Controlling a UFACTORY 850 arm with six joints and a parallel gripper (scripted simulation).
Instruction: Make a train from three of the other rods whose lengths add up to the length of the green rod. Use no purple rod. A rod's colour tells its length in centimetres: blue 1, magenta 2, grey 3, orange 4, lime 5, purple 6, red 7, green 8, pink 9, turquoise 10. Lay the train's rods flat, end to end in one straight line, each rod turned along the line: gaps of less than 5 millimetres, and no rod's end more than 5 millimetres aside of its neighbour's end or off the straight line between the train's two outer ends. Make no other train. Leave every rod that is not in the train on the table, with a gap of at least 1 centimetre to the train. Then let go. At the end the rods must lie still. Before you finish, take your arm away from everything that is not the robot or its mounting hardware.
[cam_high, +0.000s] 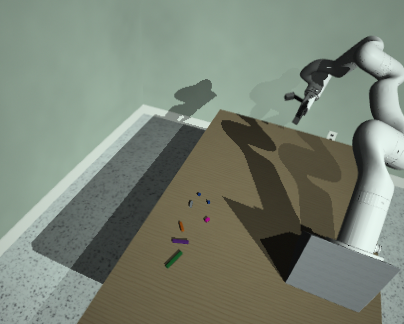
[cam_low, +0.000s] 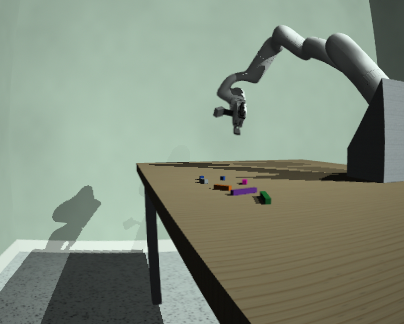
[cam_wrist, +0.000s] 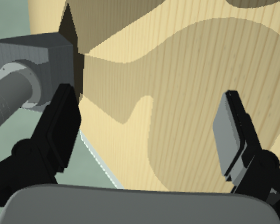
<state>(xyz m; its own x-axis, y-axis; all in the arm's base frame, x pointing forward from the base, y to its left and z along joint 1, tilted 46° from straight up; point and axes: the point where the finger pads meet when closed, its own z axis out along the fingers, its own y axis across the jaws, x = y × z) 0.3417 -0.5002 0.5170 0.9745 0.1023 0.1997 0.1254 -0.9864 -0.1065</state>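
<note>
The rods lie in a loose cluster on the wooden table. The green rod (cam_high: 173, 259) (cam_low: 265, 197) is nearest the front, with a purple rod (cam_high: 180, 241) (cam_low: 244, 191) beside it. An orange rod (cam_high: 181, 226) (cam_low: 222, 187), a magenta rod (cam_high: 206, 219) (cam_low: 244, 181), a grey rod (cam_high: 190, 203) and two blue rods (cam_high: 198, 194) (cam_high: 208, 202) lie further back. My gripper (cam_high: 298, 117) (cam_low: 236, 130) hangs high above the table's far side, well away from the rods. In the wrist view its fingers stand wide open and empty over bare table.
A grey box (cam_high: 340, 272) carries the arm's base at the table's right side. The table's left edge (cam_low: 170, 225) drops to the floor. The arm's shadow falls across the far half of the table.
</note>
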